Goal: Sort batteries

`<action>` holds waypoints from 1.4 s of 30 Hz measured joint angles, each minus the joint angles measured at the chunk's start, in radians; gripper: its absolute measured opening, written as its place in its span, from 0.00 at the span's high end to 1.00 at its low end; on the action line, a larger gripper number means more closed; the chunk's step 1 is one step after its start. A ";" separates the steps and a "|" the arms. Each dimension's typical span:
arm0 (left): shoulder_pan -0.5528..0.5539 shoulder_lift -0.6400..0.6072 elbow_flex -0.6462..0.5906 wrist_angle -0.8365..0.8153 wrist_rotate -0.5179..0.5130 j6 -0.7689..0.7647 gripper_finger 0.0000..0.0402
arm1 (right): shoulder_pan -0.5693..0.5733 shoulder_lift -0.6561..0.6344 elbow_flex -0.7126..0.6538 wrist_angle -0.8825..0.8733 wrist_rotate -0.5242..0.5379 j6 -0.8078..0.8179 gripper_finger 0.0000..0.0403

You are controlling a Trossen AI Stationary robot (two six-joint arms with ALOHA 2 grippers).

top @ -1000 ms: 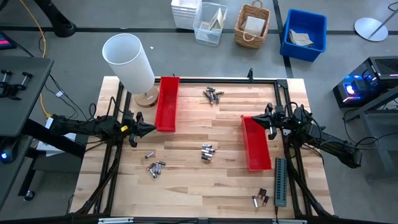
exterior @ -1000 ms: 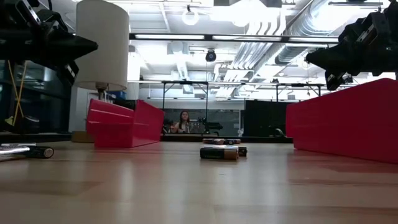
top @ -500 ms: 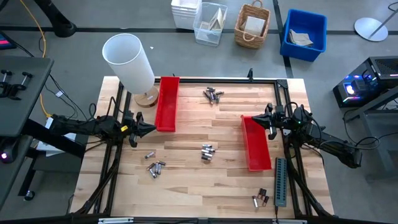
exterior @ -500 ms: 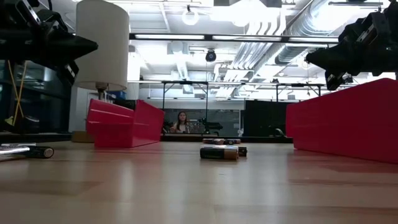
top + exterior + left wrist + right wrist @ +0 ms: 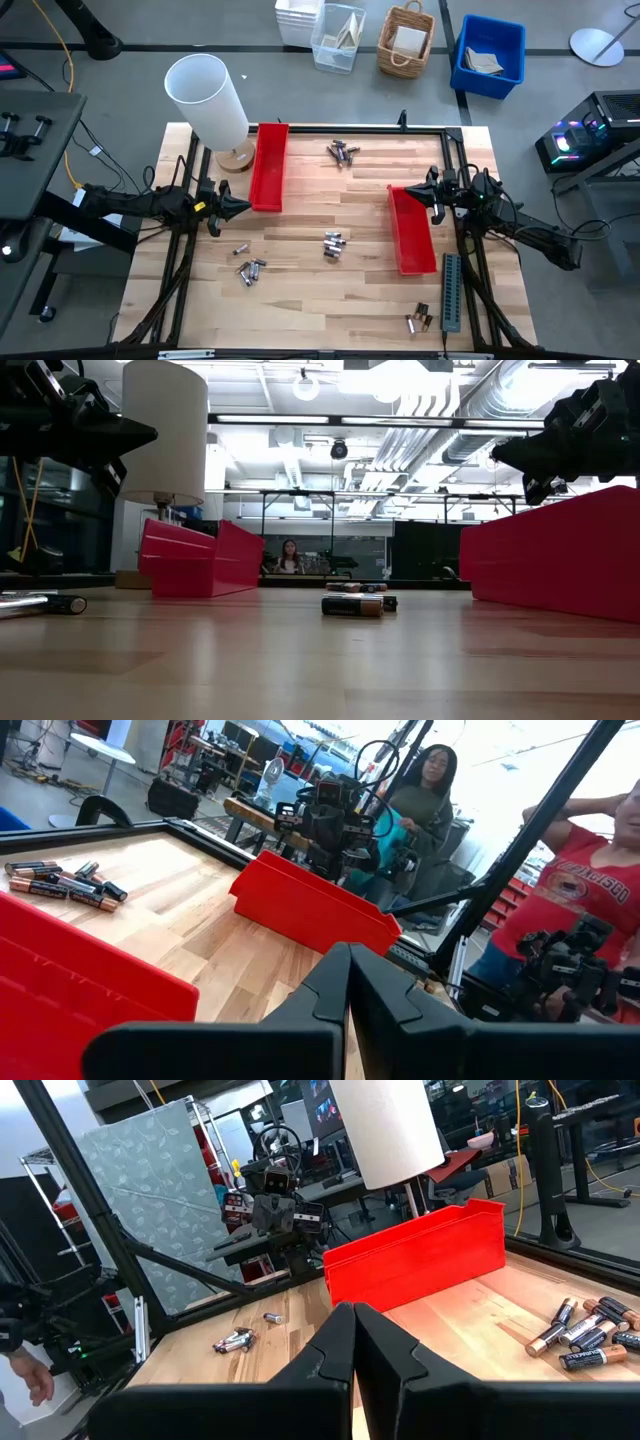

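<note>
- Left end effector hangs above the counter at the left edge, just beside the near end of the left tray. Fingers pressed together, nothing in them.
- Right end effector is over at the right edge, above the far end of the right tray. Also clamped closed and empty.
- Batteries are scattered in clumps on the wood: one bunch at the far side between the two trays, one about mid-counter, a few near-left, and a few in the near right corner.
- Can't see any in the trays from above.
- A grey ridged strip lies along the right edge, just beside that near-right group.
- White lamp stands at the far left corner, next to the left tray.
- Low view: the mid-counter batteries lie flat on the wood, both red trays either side, and a person far back in the room.
- Left wrist view catches two people just beyond the right edge of the counter.
</note>
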 joint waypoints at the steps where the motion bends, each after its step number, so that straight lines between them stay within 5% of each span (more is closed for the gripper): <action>1: 0.000 0.000 0.000 0.000 0.000 0.000 1.00 | 0.000 0.000 0.000 0.000 0.000 0.000 1.00; 32: 0.000 0.000 0.000 0.025 -0.003 -0.014 1.00 | 0.000 0.000 0.000 0.000 0.000 0.000 1.00; 42: 0.042 0.073 0.012 0.644 -0.264 -0.059 1.00 | 0.000 0.000 0.000 0.000 0.000 0.000 1.00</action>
